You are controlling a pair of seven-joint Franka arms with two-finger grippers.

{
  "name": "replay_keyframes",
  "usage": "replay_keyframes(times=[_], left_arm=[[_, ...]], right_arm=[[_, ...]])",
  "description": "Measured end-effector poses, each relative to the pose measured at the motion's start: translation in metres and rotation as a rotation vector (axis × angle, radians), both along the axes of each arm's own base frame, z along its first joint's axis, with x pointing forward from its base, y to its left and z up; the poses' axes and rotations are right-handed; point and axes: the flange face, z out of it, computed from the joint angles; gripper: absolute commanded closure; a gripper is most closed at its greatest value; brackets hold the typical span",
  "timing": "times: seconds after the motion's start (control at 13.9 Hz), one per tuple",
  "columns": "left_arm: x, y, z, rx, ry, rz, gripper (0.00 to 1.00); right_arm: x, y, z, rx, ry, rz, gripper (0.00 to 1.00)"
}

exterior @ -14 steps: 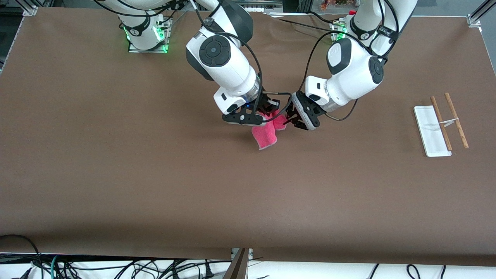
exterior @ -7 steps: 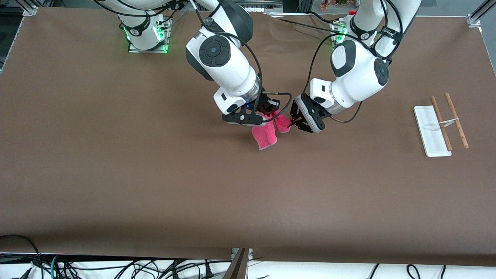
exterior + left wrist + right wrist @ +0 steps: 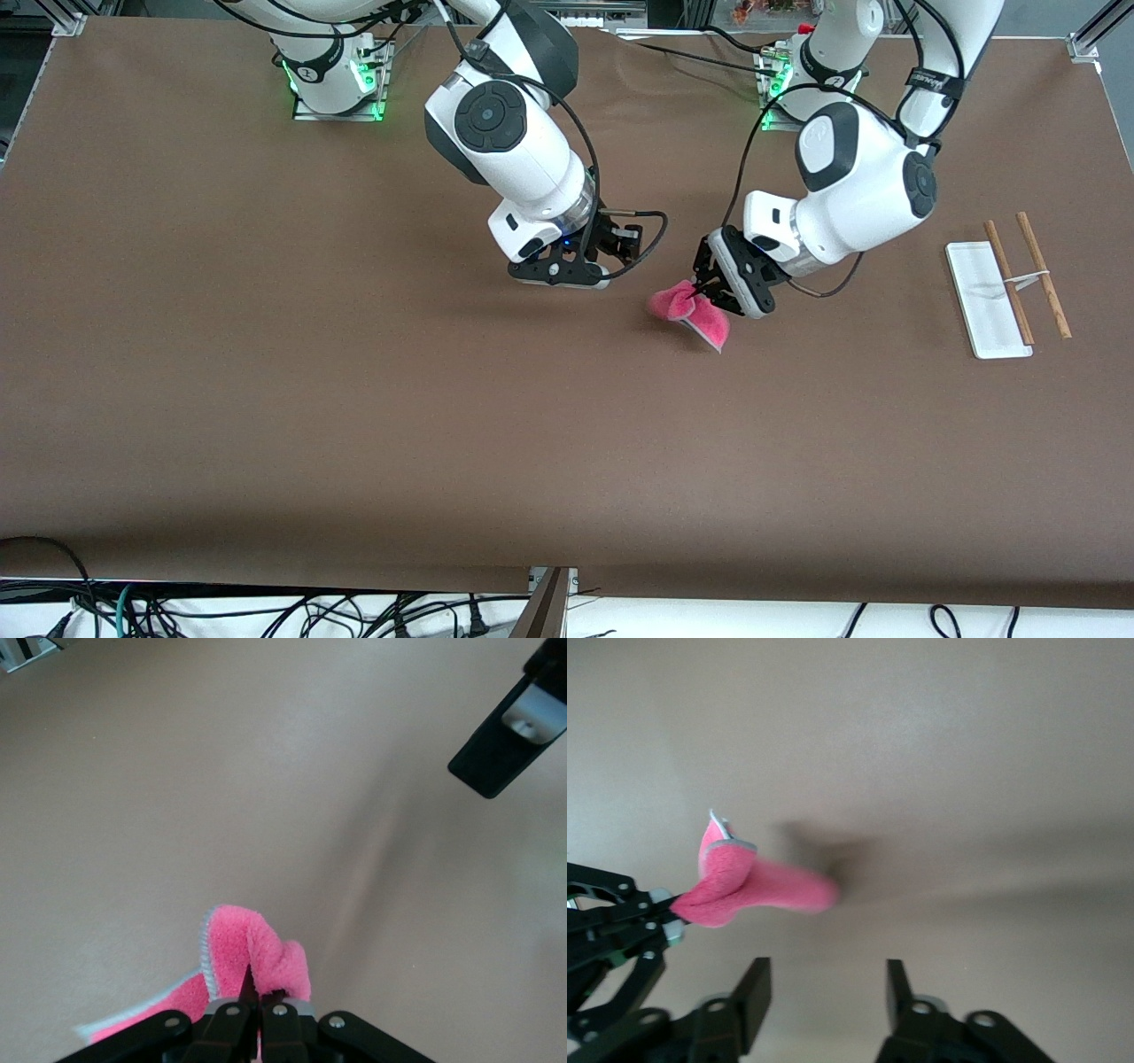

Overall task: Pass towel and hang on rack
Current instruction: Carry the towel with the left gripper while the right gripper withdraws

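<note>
The pink-red towel (image 3: 689, 312) hangs folded from my left gripper (image 3: 702, 289), which is shut on it above the middle of the table. In the left wrist view the towel (image 3: 239, 958) bunches at the closed fingertips. My right gripper (image 3: 592, 270) is open and empty, beside the towel toward the right arm's end. In the right wrist view its fingers (image 3: 753, 997) stand apart and the towel (image 3: 757, 886) hangs from the left gripper farther off. The rack (image 3: 1005, 285) lies near the left arm's end, with a white base and two wooden rods.
The brown table (image 3: 354, 399) spreads wide around both grippers. The right gripper's finger (image 3: 509, 726) shows in the left wrist view. Cables hang below the table's front edge (image 3: 266, 611).
The right gripper has let go of the towel and stayed put. The left gripper has carried the towel away toward the left arm's end, closer to the rack.
</note>
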Motion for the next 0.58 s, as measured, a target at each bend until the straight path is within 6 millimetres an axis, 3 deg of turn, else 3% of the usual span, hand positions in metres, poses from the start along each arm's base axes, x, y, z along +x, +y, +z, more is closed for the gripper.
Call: replay_keyframes(times=[0.14,0.29,0.58], left_arm=[[0.005,0.016,0.001,0.003,0.022,0.003,1.00],[0.011,0.046,0.000,0.000,0.076,0.016,1.00],[0.023,0.136,0.001,-0.013,0.182,0.064,1.00]], right_arm=[[0.005,-0.005,-0.001,-0.027,-0.033,0.022,0.00],[0.012,-0.014,-0.004,-0.069,-0.068,0.057,0.00],[0.046,-0.065,-0.010,-0.155,-0.088,0.199,0.00]])
